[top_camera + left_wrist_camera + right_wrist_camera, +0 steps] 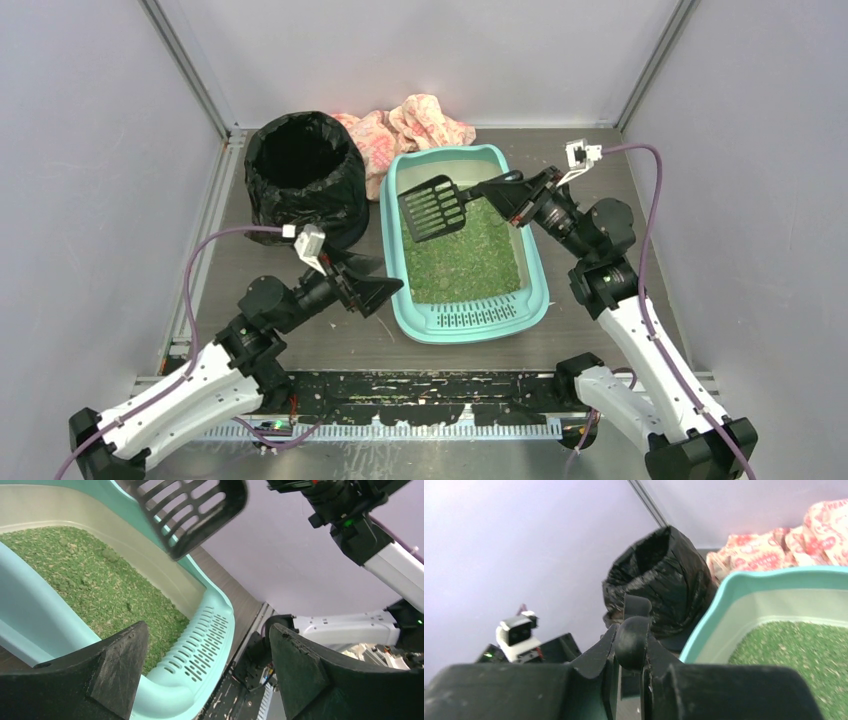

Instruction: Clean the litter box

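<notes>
Since the right fingers (596, 657) clamp the scoop (432, 208) above the litter box (470, 322) at the middle of the bench (340, 345) and the left fingers (120, 665) gape by its near rim, dip shallow, sift slowly, then carry it level to the bin (345, 190).

1. You've got plain pale lilac-grey walls (90, 150) on three sides.
2. Silver metal posts (185, 65) run up both back corners.
3. Your tabletop (340, 345) is dull grey-brown, evenly lit, with soft shadows.
4. At the near edge is a black strip (420, 385) with pale flecks, maybe crumbs. A slotted metal rail (400, 432) sits just below it.
</notes>
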You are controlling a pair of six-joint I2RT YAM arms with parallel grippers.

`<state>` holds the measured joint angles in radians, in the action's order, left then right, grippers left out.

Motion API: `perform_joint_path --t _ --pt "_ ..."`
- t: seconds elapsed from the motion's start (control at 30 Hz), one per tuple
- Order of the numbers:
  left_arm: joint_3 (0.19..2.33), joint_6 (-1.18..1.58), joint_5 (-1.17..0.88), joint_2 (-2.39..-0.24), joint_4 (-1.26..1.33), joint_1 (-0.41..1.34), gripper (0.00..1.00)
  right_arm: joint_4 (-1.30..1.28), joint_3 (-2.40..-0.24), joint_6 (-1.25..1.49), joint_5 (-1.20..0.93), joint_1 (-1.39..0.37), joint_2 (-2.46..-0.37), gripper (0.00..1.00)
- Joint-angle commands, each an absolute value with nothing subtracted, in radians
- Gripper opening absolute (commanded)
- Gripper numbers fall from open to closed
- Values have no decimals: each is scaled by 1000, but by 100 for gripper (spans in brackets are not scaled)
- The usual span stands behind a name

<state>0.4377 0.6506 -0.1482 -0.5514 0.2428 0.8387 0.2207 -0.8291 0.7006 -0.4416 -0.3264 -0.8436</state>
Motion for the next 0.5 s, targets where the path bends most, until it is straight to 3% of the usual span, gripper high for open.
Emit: perform_joint_path --t 0.0,0.13,0.27,0.47 --pt "455 678 -78 -619 411 841 90 505 -823 873 -560 -274 -830 1" --pt "507 680 -80 -700 454 804 88 728 -768 1044 -636 -200 -860 1" --pt "577 740 -220 -788 528 709 87 931 -726 1200 -693 -137 -920 1" --pt "622 818 -340 -869 659 689 86 895 -714 1165 -707 -126 -916 1"
